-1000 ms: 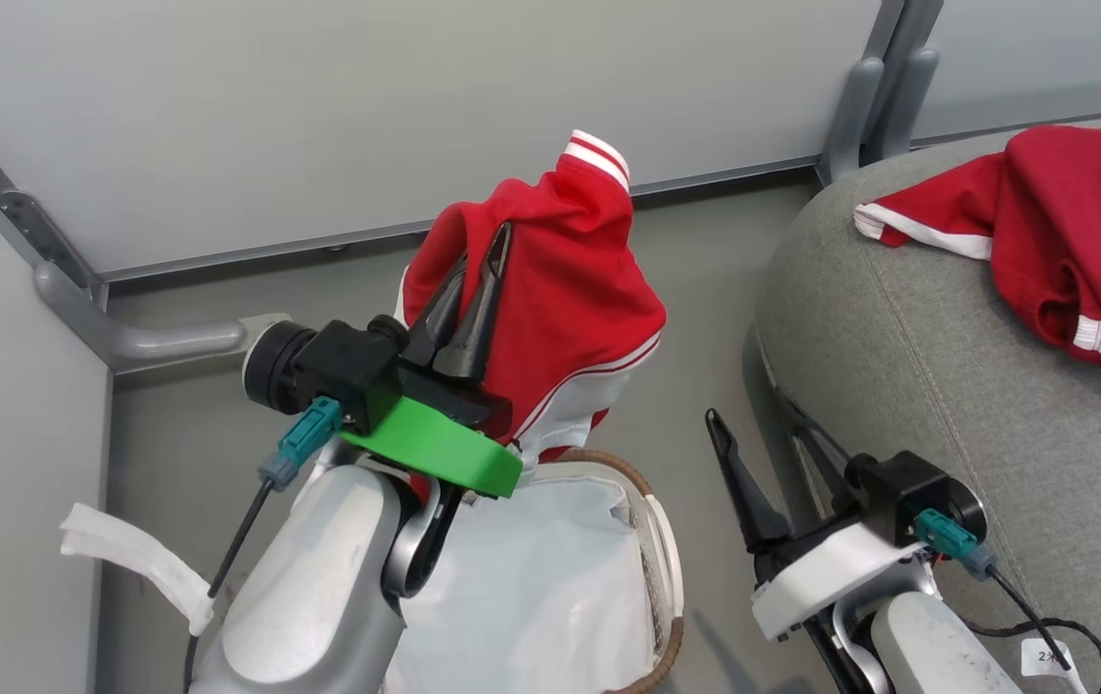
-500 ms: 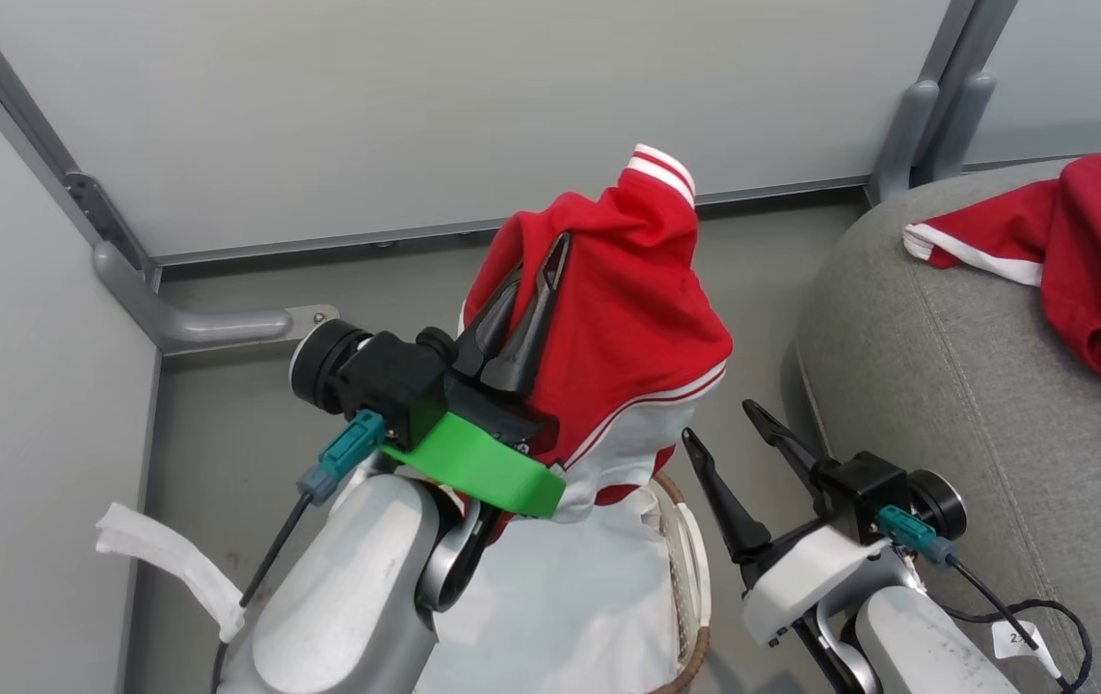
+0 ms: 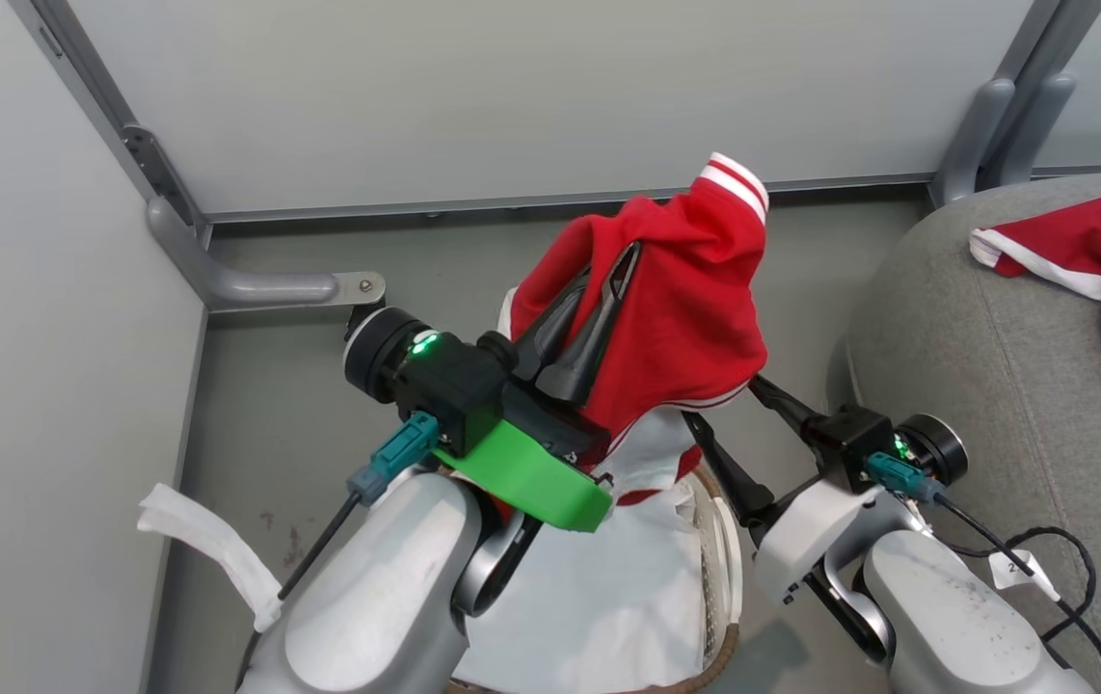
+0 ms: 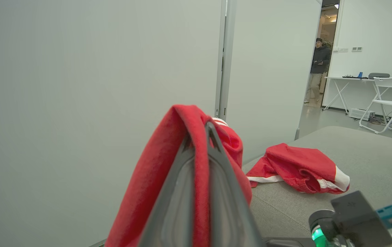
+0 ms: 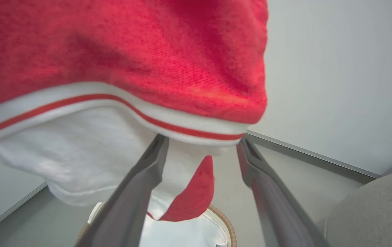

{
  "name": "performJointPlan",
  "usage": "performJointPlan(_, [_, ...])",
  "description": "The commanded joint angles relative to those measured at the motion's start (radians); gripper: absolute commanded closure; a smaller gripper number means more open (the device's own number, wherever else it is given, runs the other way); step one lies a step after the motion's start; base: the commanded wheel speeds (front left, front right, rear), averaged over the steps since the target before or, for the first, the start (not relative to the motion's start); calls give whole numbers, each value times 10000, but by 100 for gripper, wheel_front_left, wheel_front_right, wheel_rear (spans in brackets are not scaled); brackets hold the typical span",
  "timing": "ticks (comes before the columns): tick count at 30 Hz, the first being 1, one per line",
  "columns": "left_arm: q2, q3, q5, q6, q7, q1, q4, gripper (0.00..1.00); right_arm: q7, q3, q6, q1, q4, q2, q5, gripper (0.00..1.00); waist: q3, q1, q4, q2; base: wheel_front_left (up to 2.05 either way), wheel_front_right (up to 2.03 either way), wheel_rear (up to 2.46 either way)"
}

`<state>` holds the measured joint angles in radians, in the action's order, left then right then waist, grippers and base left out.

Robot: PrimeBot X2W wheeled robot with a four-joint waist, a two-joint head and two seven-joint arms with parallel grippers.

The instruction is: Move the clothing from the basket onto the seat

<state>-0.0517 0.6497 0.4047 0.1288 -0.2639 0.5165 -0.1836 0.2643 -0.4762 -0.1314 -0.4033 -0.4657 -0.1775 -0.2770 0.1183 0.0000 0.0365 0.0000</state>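
My left gripper [image 3: 608, 265] is shut on a bright red garment [image 3: 685, 308] with white stripe trim, held up above the basket [image 3: 719, 540]. In the left wrist view the fabric folds over the left gripper [image 4: 199, 133]. My right gripper [image 3: 724, 405] is open, its fingertips just under the garment's hanging white hem [image 5: 168, 120]; the right gripper [image 5: 203, 140] holds nothing. The basket's brown rim [image 5: 228, 226] and white liner [image 3: 589, 598] lie below. Another red garment [image 3: 1090, 251] lies on the grey seat [image 3: 994, 386] to the right.
Grey partition walls close the left and back, with a metal foot bracket [image 3: 261, 286] on the floor. A white cloth strip [image 3: 203, 549] lies at the lower left. In a doorway stands a person [image 4: 318, 68], and beside the doorway a folding chair [image 4: 391, 99] and a table.
The head camera has turned, shifting the whole picture. The left gripper has held the red garment almost still. The right gripper has moved in under the garment's hem.
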Motion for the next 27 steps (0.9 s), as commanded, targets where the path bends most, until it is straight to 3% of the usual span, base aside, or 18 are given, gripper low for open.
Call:
performJointPlan(1, [4,90,87,29,-7,189,-3,100,1,-238,14,-203,-83,-120,-150,0,72,0,96,0,0,0,0])
performJointPlan(14, [9,716,384,29,-7,367,-157,100,1,-2230,14,-1129,265,-288,-784,0,263,0,232,0,0,0,0])
performJointPlan(27, [11,961,572,30,-7,413,-185,100,1,-2684,14,-1530,-36,112,-617,0,287,0,231,0,0,0,0])
